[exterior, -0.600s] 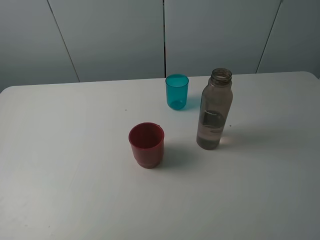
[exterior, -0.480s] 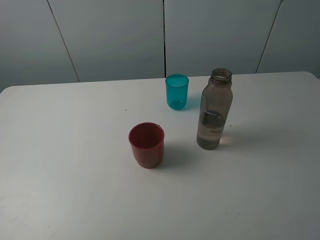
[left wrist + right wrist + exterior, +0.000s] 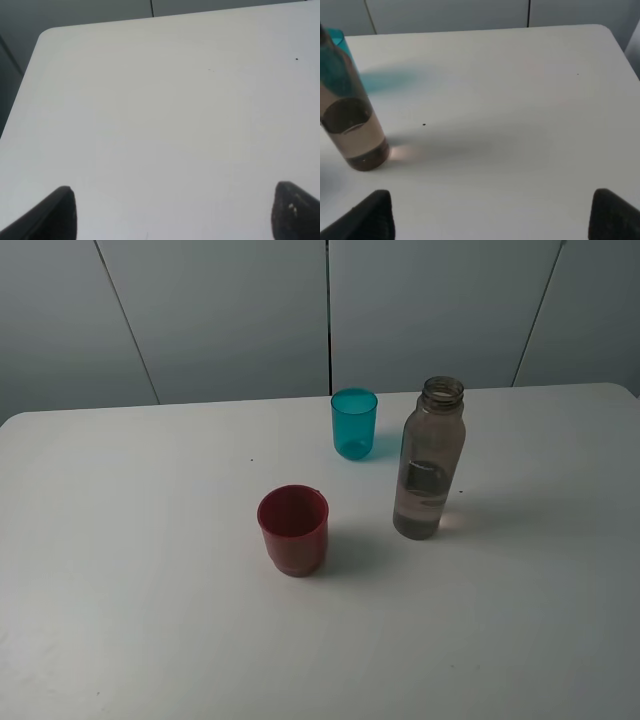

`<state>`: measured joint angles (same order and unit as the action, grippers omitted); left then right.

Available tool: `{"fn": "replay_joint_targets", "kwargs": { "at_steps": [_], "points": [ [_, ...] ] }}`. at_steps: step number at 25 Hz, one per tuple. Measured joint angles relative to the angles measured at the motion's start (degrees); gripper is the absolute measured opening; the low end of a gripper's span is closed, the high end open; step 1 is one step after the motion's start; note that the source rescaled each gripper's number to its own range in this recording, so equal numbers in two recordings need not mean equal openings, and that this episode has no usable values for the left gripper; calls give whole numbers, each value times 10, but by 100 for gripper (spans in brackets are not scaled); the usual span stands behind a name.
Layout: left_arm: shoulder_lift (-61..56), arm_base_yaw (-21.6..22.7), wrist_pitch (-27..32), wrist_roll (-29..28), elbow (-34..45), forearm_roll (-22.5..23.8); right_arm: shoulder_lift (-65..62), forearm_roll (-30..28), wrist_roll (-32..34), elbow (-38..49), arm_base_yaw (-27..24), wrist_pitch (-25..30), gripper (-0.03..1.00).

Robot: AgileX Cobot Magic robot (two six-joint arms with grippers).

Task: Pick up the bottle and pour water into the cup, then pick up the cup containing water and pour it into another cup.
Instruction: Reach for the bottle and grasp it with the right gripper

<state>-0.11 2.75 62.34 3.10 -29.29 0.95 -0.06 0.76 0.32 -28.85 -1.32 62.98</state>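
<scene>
Looking down on the white counter [image 3: 140,570], I see the bottle [image 3: 432,460] upright right of centre, the cup [image 3: 354,424] up-left of it. My right hand [image 3: 490,215] and left hand [image 3: 175,212] are spread apart, empty. Smooth thin plastic probably slips and flexes; I'd grip mid-body, below the shoulder.

No readable text, brand or number shows on the bottle [image 3: 431,460] or elsewhere.

smoky-brown bottle [image 3: 430,465], teal cup [image 3: 354,424], red cup [image 3: 293,530], white table [image 3: 140,540]
</scene>
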Motion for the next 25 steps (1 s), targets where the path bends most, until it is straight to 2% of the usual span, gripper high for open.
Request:
{"fn": "replay_joint_targets", "kwargs": {
  "at_steps": [25],
  "points": [
    [0,0,0,0,0,0,0,0,0,0,1,-1,50]
  ]
}}
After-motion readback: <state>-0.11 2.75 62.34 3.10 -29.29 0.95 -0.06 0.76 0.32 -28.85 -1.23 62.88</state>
